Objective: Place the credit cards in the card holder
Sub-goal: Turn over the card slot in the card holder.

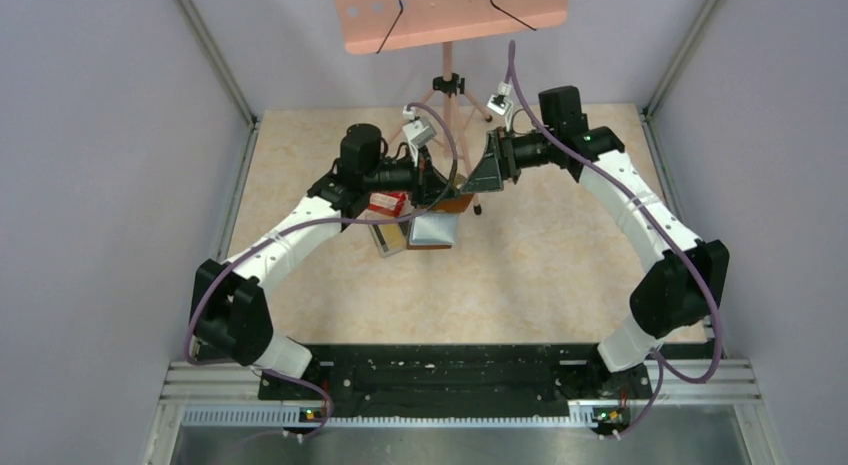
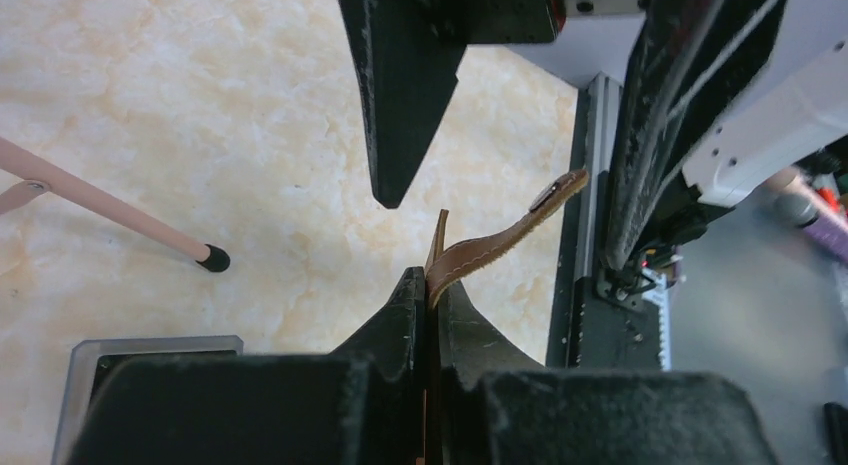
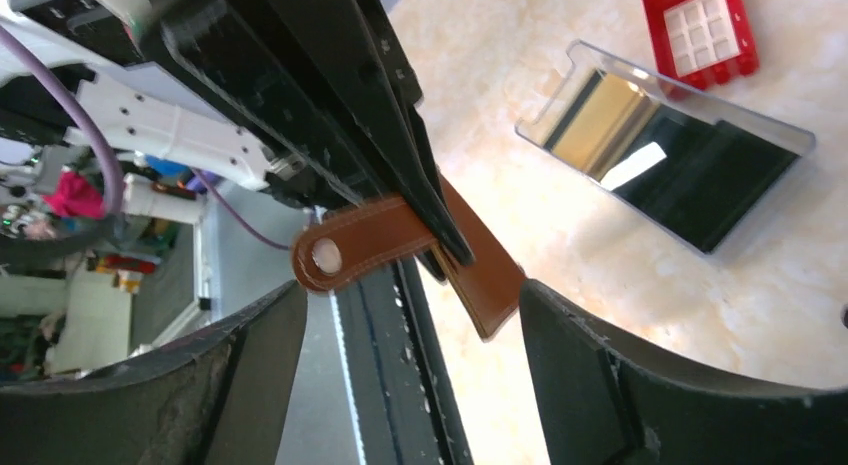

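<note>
The card holder (image 3: 487, 273), brown leather with a snap strap (image 3: 345, 253), hangs in the air above the table. My left gripper (image 2: 432, 285) is shut on its edge, and the strap (image 2: 510, 235) curls out past the fingertips. My right gripper (image 3: 412, 295) faces it and is open, its fingers on either side of the holder without touching it. The credit cards lie in a clear plastic box (image 3: 560, 110): a tan-yellow card (image 3: 600, 120) and a black card (image 3: 705, 175) show. From above, both grippers (image 1: 432, 185) (image 1: 487, 173) meet over the holder (image 1: 458, 202).
A small red tray (image 3: 700, 35) lies next to the clear box (image 1: 415, 232). A pink stand's tripod legs (image 2: 110, 215) rest on the table behind the grippers, its plate (image 1: 450, 15) overhead. Metal frame rails (image 1: 235, 175) border the table.
</note>
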`<state>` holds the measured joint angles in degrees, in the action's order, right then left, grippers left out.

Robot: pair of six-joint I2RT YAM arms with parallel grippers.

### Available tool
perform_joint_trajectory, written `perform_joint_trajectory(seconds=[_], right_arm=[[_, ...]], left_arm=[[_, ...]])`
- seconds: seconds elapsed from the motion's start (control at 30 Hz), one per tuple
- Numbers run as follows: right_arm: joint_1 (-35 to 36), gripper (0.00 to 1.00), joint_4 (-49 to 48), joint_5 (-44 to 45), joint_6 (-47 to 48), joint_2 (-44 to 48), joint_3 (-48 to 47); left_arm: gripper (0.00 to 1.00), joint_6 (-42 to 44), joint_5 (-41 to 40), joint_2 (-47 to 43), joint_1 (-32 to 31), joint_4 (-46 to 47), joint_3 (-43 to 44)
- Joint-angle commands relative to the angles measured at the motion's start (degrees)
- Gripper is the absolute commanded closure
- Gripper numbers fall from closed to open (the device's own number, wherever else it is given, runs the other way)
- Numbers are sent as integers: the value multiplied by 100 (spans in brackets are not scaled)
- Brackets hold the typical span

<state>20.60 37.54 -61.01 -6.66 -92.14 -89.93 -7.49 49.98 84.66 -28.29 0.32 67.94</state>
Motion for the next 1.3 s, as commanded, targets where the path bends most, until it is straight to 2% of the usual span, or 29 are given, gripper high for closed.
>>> perform_joint_trajectory(seconds=[0.0,0.13,0.27,0.33,0.4,0.5,0.57,0.63,0.7,0.73,0.83,0.87,0.9,1.03,1.27], right_arm=[[-71,20,-80,247,160,453,240],[-74,19,-104,-51,305,516,494],[-73,30,-330,-438,327,496,634],[-65,39,-619,-582,124,495,714],[-65,51,-1016,-613,-238,498,834],[-65,66,-1603,-634,-763,495,958],[-68,81,-2071,-641,-1136,528,1095],[-72,99,-2355,-639,-1345,564,1173],[-71,100,-2413,-570,-1396,588,1208],[-66,100,-2411,-521,-1397,602,1228],[-97,100,-2368,-222,-1390,679,1336],[-122,100,-2355,-107,-1398,710,1386],[-165,100,-2339,-16,-1393,731,1436],[-318,100,-2330,187,-1420,840,1659],[-569,100,-2279,365,-1460,933,1884]], left_arm=[[100,-1060,170,87,87,537,460],[100,-1580,372,83,91,1095,405],[100,-2145,476,108,88,1711,358],[100,-2504,516,147,94,2041,336],[100,-2747,546,192,93,2239,352],[100,-2756,509,185,94,2269,357],[100,-2688,442,173,92,2181,356],[89,-2595,367,114,98,2053,337],[69,-2375,180,19,97,1786,336],[55,-2194,-17,-62,98,1534,336],[20,-1594,-879,-400,99,760,267],[10,-1443,-1222,-545,103,488,199],[6,-1284,-1635,-680,121,307,125],[1,-916,-2570,-1061,180,-737,-9],[1,-1163,-3113,-1012,272,-2427,139]])
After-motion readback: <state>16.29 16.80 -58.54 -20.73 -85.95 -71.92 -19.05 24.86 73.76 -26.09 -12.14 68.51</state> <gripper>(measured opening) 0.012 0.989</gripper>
